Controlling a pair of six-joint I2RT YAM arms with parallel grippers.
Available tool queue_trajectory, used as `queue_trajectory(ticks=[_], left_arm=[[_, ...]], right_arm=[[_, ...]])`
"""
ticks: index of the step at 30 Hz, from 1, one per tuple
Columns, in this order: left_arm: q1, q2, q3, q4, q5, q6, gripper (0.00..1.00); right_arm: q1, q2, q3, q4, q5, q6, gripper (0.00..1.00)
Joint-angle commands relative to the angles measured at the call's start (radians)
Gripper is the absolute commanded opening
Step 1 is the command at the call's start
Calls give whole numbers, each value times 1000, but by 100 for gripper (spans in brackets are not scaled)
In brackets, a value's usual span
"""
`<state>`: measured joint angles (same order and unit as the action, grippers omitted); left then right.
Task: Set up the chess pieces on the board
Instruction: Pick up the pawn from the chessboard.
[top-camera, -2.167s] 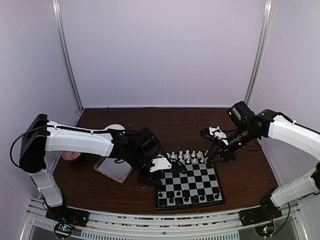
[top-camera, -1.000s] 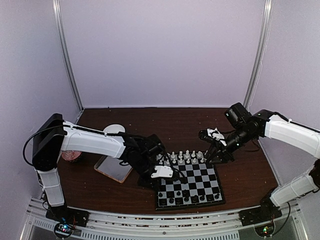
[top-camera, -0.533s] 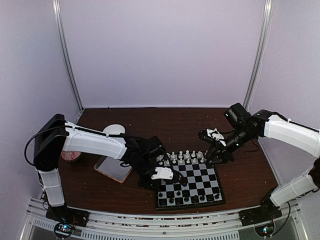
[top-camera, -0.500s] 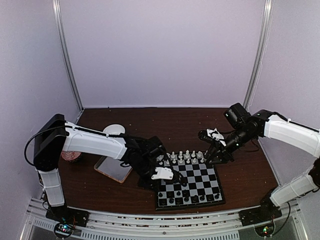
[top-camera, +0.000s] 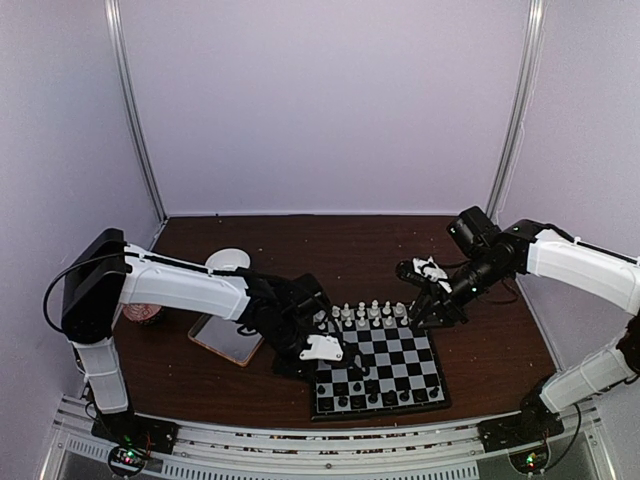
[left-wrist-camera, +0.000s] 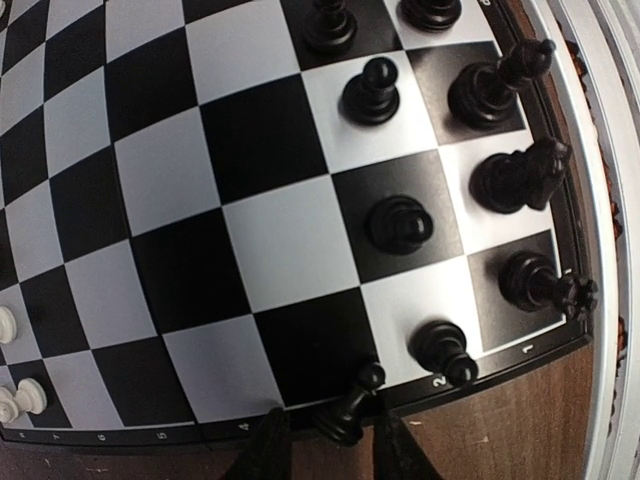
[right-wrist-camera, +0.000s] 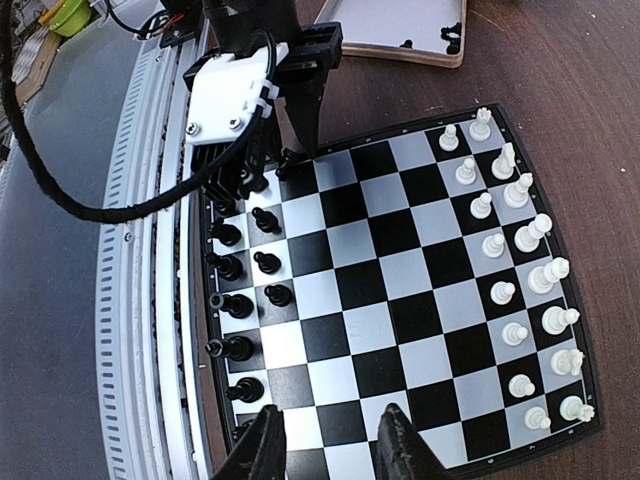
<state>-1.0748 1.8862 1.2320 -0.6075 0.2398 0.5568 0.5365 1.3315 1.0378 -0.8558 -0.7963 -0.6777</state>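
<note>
Small white digits are printed on the black border of the board (left-wrist-camera: 200, 432), readable in the left wrist view: 1 and 2 by the corner on the black side, then 4, 5, 6 and 7 along the same edge toward the white side. A tilted black pawn (left-wrist-camera: 347, 408) covers the spot between 2 and 4. Nothing else is legible

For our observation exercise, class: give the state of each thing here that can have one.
left claw, part open around the black pawn
black pawn, tilted, at the edge of the chessboard
right claw, open, empty
chessboard, flat, partly set
white pieces, upright in two rows
other black pieces, standing
</note>
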Motion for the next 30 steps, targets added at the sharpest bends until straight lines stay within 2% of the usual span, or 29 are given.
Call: queue_trajectory(ticks=[1,15,27,30], left_arm=[[-6,-22,-3,-23,-10,7,28],[-36,26,38,-31,-17,19,28],[-32,14,33,-41,-76,-12,16],[-15,7,45,-28,-35,-41,13]], right_arm=[[-6,10,7,-2,-20,0,33],[-6,15,9,-4,-22,0,33],[-6,15,11,-2,-24,4,33],[-6,17,12,-2,-26,6,33]])
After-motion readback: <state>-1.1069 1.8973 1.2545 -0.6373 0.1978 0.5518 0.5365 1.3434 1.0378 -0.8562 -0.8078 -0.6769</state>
